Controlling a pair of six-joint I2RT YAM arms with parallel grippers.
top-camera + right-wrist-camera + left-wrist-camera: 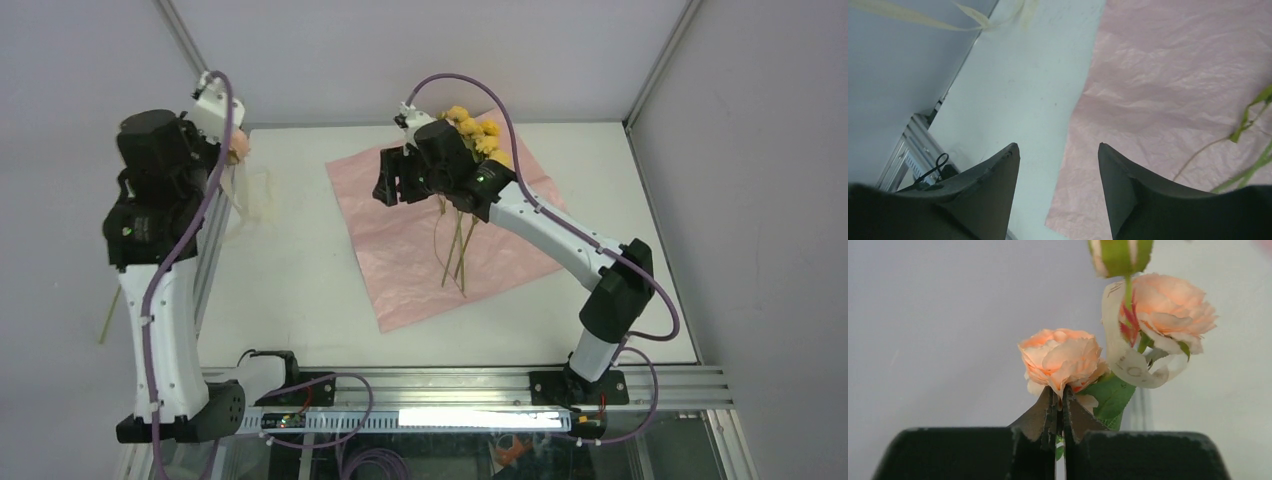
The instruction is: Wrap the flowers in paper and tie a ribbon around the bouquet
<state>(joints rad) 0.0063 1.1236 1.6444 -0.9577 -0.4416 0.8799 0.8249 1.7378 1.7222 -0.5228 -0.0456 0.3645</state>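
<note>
The paper (420, 265) lies flat on the table, pink side up. Yellow flowers (476, 132) rest on its far corner, with thin stems (455, 250) running toward me. My right gripper (395, 178) hovers open over the paper's left edge (1168, 100) with nothing between its fingers (1007, 165); its own view puts the gripper (1058, 147) above that edge. My left gripper (232, 140) is raised at the table's far left, shut on a sprig of orange flowers (1060, 357) at the base of a bloom. The cream ribbon (1128, 360) loops round the sprig's second bloom (1170, 307) and hangs down (250, 195).
The white table (290, 280) ends in a metal rail (450, 380) at the near edge. Grey walls and frame posts (655, 60) close in the back and sides. A thin pale stem (108, 315) shows beyond the table's left edge.
</note>
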